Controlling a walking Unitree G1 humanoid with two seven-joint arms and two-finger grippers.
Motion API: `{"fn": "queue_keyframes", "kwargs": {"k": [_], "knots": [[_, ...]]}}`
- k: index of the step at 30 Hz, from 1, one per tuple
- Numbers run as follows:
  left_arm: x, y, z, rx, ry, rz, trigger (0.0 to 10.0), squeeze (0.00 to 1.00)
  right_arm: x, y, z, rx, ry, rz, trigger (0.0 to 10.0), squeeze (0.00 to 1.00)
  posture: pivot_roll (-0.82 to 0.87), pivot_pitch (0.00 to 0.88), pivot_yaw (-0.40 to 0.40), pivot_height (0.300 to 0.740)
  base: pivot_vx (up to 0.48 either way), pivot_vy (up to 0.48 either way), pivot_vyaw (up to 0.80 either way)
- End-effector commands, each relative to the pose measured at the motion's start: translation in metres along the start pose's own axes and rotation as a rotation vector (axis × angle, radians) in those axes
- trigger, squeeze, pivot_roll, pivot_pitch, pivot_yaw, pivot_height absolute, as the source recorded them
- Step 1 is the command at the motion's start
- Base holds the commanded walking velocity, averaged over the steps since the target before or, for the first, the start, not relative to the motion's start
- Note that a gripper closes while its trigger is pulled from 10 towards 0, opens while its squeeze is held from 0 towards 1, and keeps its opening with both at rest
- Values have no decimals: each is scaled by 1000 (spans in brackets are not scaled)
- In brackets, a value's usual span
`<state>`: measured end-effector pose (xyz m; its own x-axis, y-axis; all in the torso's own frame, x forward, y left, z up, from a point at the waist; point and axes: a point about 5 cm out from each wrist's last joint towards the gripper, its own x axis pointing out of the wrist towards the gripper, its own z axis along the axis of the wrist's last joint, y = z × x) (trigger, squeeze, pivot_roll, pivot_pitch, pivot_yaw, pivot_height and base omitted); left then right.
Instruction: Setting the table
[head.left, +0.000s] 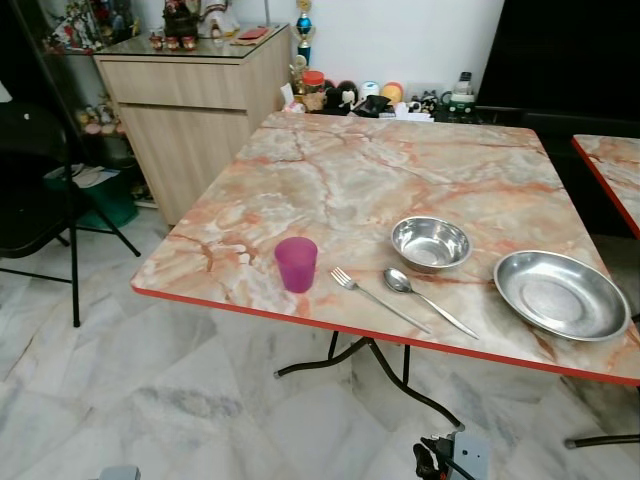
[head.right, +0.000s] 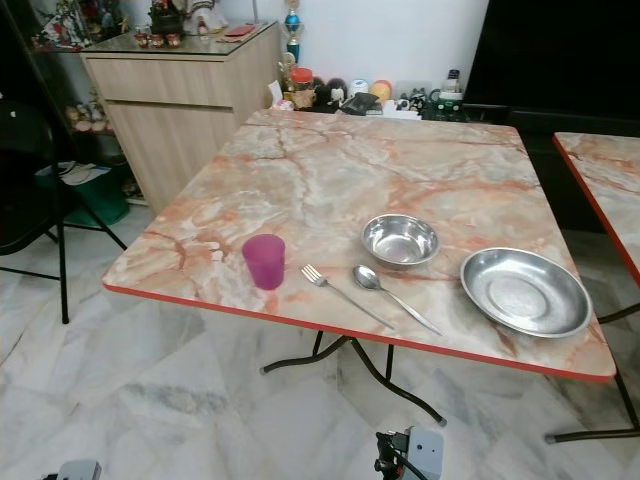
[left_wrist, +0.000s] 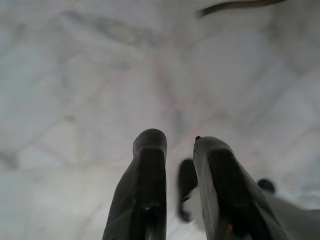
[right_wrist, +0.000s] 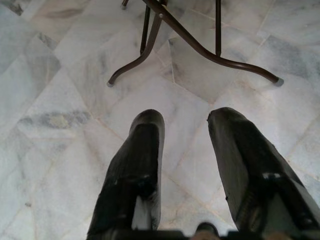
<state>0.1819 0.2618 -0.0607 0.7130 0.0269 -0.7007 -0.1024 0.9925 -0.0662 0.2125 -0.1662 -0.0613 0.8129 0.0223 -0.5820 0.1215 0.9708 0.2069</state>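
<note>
A: Where's the setting?

B: All along the near edge of the tabletop (head.left: 330, 180). The cup (head.left: 296, 264) stands upright at the left. Beside it lie the fork (head.left: 378, 298) and spoon (head.left: 428, 300), side by side, handles slanting toward the red edge. The bowl (head.left: 430, 243) sits just behind the spoon's head, and the plate (head.left: 560, 293) is further right, near the corner.

A: Why that arrangement?

B: My guess is they're grouped for one diner on this side, but the order looks unfinished. A proper place would put the plate in the middle with the cutlery flanking it. Here the plate is off at the end and the bowl stands apart from it.

A: And the tools?

B: Both arms hang low, below the table. The left tool (left_wrist: 179, 150) points at the marble floor (left_wrist: 100, 75), fingers a narrow gap apart, holding nothing. There's a dark shape between them, too blurred to name, possibly the robot's foot.

A: The right one?

B: The right tool (right_wrist: 185, 125) is parted wider, empty, aimed at the floor near the table legs (right_wrist: 190, 42). Neither touches anything.

A: So what's next?

B: Probably a reach up for the plate or bowl.
</note>
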Motion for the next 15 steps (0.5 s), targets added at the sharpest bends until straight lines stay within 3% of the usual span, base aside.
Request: {"fn": "queue_keyframes", "kwargs": {"k": [1,8,15], "knots": [[-3,-5,-10,-90,0,-48,10000,0,2,2,1,13,3,-4,10000,0,182,21,39,740,0,0,0],[-16,5,-38,-49,77,28,10000,0,2,4,0,0,16,7,10000,0,216,0,45,740,0,0,0],[-22,9,-44,-46,61,-1,10000,0,2,3,0,1,22,3,10000,0,261,0,36,740,0,0,0]]}}
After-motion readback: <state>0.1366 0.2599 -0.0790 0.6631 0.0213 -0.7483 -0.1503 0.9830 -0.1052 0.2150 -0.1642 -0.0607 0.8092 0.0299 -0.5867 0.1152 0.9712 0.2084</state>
